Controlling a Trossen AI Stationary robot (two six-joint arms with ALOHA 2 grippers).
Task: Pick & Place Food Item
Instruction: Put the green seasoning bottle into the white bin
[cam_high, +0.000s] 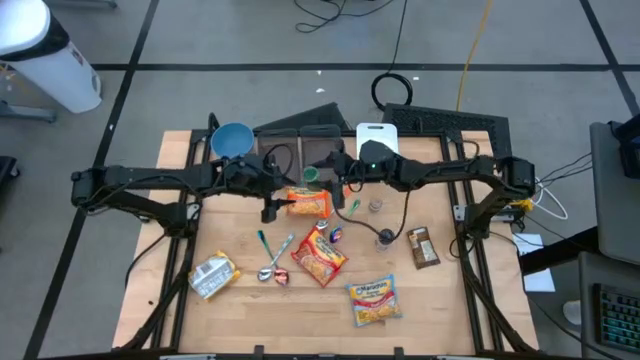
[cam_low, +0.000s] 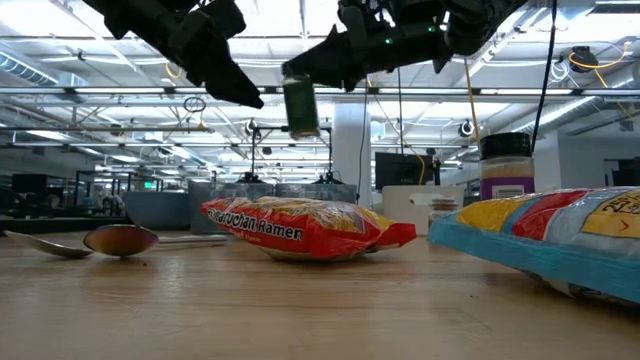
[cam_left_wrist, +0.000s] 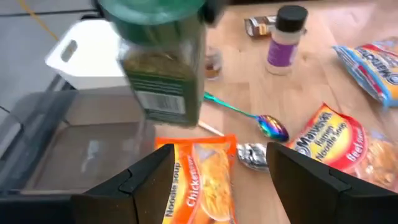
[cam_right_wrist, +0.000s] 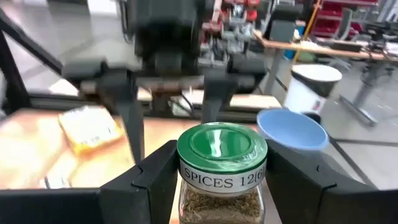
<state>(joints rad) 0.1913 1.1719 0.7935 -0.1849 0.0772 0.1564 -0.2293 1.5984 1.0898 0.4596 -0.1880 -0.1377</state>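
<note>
Ramen packets (cam_high: 320, 256) lie near on table (cam_high: 440, 300). Mid-table, raised: right gripper (cam_right_wrist: 214, 180) clamps green-lid spice jar (cam_right_wrist: 222, 169), kept upright for carrying. Left gripper (cam_high: 272, 205) opposite, jaws apart, empty, probably waiting for handover. Farther: blue bowl (cam_high: 232, 140).

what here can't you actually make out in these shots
- Spice jar: its base is cut off by the right wrist view's bottom edge; the right gripper holds it.
- The jar's label text: blurred in the left wrist view.
- Black tray: its near wall is hidden behind the left gripper, whose fingers are open.
- Blue bowl: its contents are too small in the high view.
</note>
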